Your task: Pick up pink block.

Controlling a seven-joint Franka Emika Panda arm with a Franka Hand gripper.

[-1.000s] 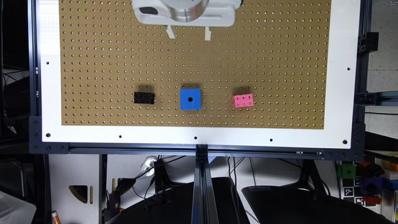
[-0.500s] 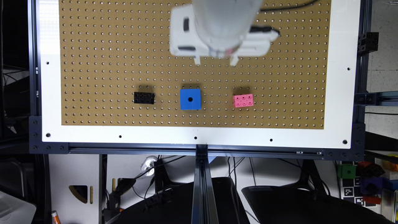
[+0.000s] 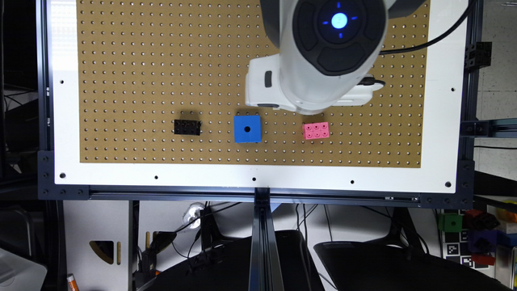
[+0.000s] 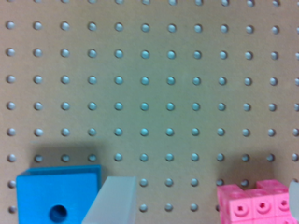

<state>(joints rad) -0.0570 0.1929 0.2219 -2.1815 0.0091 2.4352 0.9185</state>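
Tool (image 4: pixel 205 198) hangs released over the desk (image 3: pixel 133 60), fingers (image 4: pixel 114 200) spread beside the pink block (image 3: pixel 316 130), not yet lined up to straddle it.

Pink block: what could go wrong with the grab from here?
1. The gripper looks offset: the pink block sits beside one finger rather than centred, so closing now may clip it or miss.
2. The blue cube lies close to the other finger; descending here could bump it.
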